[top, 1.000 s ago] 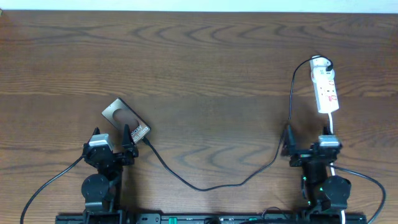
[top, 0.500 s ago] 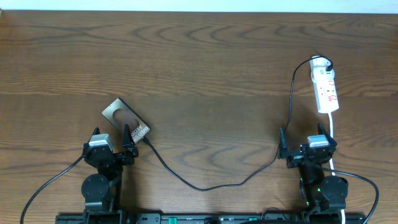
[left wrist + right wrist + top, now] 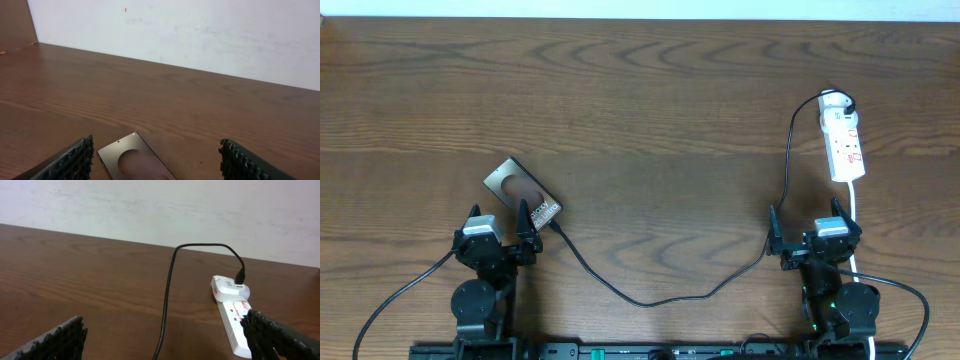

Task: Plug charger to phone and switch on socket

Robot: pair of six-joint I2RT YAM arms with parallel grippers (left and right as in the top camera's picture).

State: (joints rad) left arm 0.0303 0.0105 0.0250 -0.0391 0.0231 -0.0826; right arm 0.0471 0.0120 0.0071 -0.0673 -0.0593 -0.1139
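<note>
L gripper stood wide, holding nothing. Phone lay flat just ahead between its jaws, charger tip at phone's near edge. R gripper wide too, nothing held; socket just ahead-right. Wood table open beyond both; white wall past far edge.

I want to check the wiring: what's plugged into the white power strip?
A white charger adapter sits in the far end of the power strip, its thin black cable trailing toward the phone. The adapter's prongs are hidden inside; switch positions are too small to tell.
</note>
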